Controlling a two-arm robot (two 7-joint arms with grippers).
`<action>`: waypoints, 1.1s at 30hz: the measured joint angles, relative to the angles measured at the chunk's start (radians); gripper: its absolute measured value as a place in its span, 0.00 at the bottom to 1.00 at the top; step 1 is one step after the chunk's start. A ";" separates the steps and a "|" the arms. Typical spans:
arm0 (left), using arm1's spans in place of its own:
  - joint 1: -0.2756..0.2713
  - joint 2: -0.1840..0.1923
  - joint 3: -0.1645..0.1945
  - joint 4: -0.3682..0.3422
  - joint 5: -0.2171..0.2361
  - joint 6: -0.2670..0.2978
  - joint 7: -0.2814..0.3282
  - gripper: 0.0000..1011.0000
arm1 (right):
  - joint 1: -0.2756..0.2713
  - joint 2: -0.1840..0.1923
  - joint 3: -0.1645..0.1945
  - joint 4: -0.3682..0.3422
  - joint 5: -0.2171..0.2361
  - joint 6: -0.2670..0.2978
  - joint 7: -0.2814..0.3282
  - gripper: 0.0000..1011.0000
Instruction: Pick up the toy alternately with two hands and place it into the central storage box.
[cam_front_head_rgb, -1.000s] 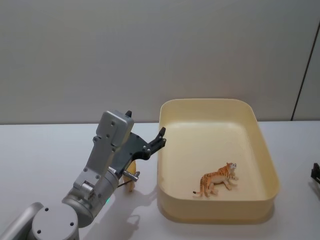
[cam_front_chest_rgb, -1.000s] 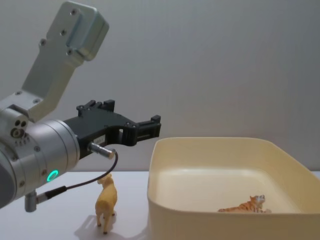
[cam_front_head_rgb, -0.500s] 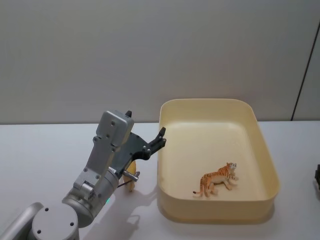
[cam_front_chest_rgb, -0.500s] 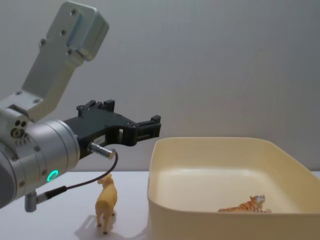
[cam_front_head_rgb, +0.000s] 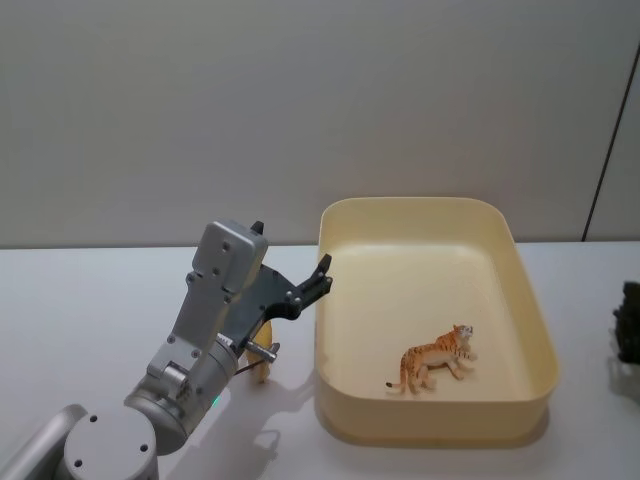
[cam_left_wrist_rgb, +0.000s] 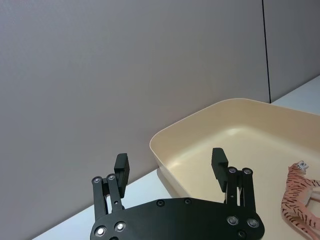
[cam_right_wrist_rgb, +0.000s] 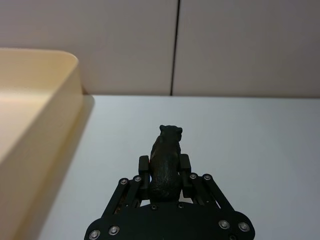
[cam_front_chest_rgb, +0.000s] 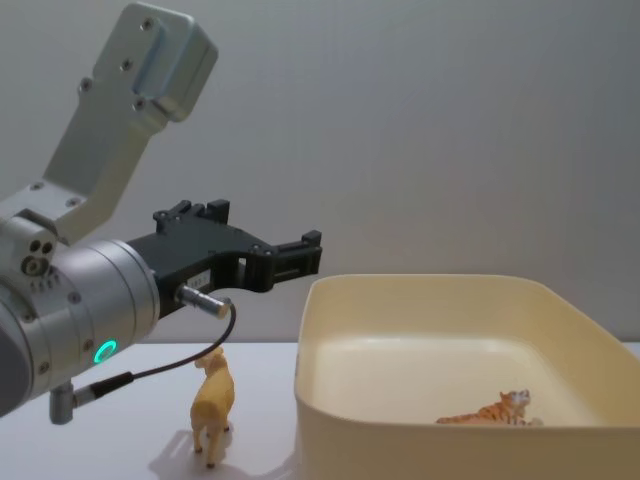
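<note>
A: On counter, right of centre: logging storage box, a cream tub with rounded corners and smooth walls. Holds tiger toy on its floor, toward near side, orange with dark stripes. Other toys?

B: Two more. First, tan toy animal: stands upright on four legs on counter, just beside box's left wall, outside it. Partly hidden behind left arm in head view.

A: Position of left gripper?

B: Hangs in air over tan toy animal, well apart from it. Tips near box's left rim and slightly above rim height in chest view. Jaws apart, spread wide. Confirmed in left wrist view: looks past both fingertips at box rim and tiger toy. Shows green ring light, lit, on arm body.

A: Second toy?

B: Next, black bear toy, held in right gripper. Jaws clamped on bear's flanks, one finger each side. Bear's back end toward wrist, head pointing away.

A: Location against box?

B: Outside box, on its right side, over bare counter. Box wall close by in right wrist view. Shows as dark blurred shape at right edge of head view, apart from box's right wall. Cannot tell whether bear touches counter.
</note>
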 joint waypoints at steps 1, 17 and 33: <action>0.000 0.000 0.000 0.000 0.000 0.000 0.000 0.99 | 0.004 -0.003 -0.003 -0.007 0.001 -0.011 0.012 0.32; 0.000 0.000 0.000 0.000 0.000 0.000 0.000 0.99 | 0.074 -0.056 -0.046 -0.088 0.041 -0.043 0.139 0.32; 0.000 0.000 0.000 0.000 0.000 0.000 0.000 0.99 | 0.165 -0.128 -0.111 -0.099 0.028 0.062 0.241 0.53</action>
